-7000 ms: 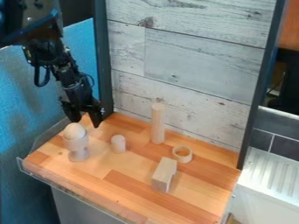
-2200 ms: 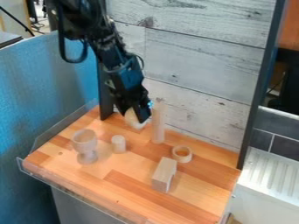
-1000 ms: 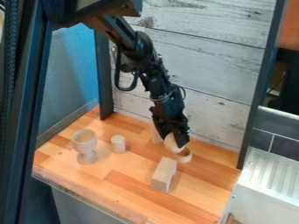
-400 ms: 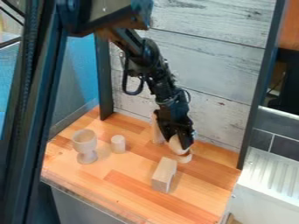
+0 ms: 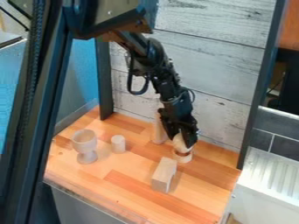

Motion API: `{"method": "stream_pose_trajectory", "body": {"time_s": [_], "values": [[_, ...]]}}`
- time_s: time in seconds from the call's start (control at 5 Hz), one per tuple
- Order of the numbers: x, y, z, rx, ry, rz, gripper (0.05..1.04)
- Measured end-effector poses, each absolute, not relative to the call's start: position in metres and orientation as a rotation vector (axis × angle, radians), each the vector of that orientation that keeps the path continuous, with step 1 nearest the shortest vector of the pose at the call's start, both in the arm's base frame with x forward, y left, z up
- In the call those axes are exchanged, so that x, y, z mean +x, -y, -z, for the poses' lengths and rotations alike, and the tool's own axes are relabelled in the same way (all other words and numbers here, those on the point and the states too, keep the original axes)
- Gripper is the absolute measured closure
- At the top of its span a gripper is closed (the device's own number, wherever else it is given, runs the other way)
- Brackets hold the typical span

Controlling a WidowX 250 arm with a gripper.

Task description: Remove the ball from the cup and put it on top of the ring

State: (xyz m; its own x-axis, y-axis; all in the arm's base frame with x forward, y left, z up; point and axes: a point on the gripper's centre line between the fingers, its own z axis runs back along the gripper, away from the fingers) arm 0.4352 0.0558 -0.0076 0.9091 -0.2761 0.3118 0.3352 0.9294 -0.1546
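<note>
camera view: the smooth, pale, rounded ball (image 5: 182, 145) is clasped in the gripper (image 5: 180, 141), closed to ball width, at the short, pale ring (image 5: 182, 159).

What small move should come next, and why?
Probably lower the end effector slightly before any release: it holds the ball over the ring, and this view doesn't settle whether the ball rests on the rim.

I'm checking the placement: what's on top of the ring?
The ball, in the gripper, at or just above the ring. It hides part of the opening; whether they touch is unclear.
</note>
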Motion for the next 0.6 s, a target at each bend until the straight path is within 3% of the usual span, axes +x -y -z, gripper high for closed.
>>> {"method": "stream_pose_trajectory", "body": {"time_s": [0.2, 0.4, 0.6], "values": [[0.432, -0.053, 0.011, -0.226, 0.296, 0.316, 0.073], [0.415, -0.066, -0.009, -0.235, 0.362, 0.304, 0.074], [0.396, -0.098, -0.064, -0.217, 0.506, 0.277, 0.080]]}}
